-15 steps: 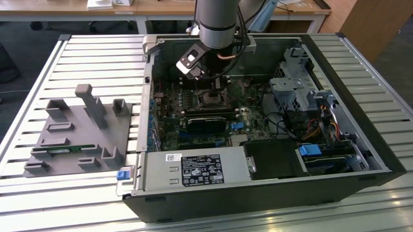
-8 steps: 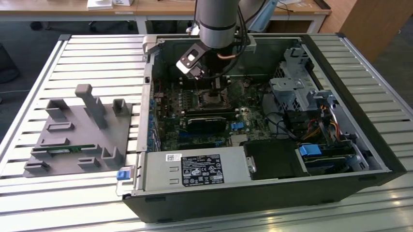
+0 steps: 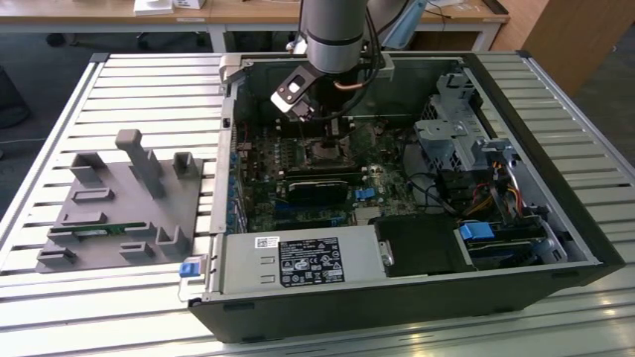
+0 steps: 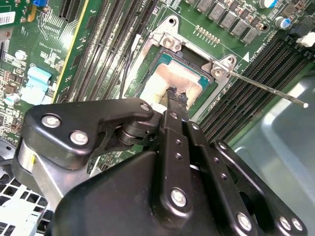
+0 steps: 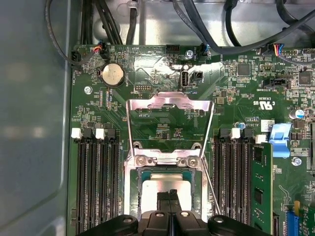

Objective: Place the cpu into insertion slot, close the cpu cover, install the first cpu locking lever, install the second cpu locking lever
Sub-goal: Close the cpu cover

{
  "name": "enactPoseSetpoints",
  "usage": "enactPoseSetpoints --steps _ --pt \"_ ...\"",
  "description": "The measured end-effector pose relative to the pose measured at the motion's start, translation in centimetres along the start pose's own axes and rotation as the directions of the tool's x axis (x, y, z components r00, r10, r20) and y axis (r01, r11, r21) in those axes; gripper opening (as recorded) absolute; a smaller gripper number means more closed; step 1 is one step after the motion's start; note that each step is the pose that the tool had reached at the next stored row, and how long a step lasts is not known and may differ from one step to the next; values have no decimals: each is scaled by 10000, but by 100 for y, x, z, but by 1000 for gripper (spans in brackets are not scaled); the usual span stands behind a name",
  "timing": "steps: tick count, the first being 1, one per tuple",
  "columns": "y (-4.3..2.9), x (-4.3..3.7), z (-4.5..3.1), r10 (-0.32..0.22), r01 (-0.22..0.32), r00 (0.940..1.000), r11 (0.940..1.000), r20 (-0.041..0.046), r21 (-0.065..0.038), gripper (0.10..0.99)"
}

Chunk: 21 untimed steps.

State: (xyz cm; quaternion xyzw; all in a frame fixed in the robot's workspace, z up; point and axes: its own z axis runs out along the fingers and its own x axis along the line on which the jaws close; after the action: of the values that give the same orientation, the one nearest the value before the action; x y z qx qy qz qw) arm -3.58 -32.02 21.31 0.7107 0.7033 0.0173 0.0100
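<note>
Second wrist view has the gripper [image 4: 175, 94] with its fingers together, nothing between them, the tips touching the chip [image 4: 167, 76]; the chip lies in the socket [image 4: 193, 60], and in the first wrist view the cover [image 5: 170, 101] stands open; I judge that seating needs a light, straight press, so that the chip sits flat and square; the computer case [image 3: 397, 297] lies on a slatted metal table [image 3: 100, 97], with wooden desks [image 3: 258, 11] behind.

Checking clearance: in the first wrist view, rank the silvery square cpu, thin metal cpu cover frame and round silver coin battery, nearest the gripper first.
1. Silvery square cpu, in the socket under the gripper.
2. Thin metal cpu cover frame, open beyond the socket.
3. Round silver coin battery, past the cover.
</note>
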Motion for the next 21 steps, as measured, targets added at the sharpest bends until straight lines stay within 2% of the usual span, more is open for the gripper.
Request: enactPoseSetpoints --steps 13,21 --pt "2 0 -63 0 0 10000 10000 1 1 106" --pt "7 2 -169 -1 1 10000 10000 2 1 106"
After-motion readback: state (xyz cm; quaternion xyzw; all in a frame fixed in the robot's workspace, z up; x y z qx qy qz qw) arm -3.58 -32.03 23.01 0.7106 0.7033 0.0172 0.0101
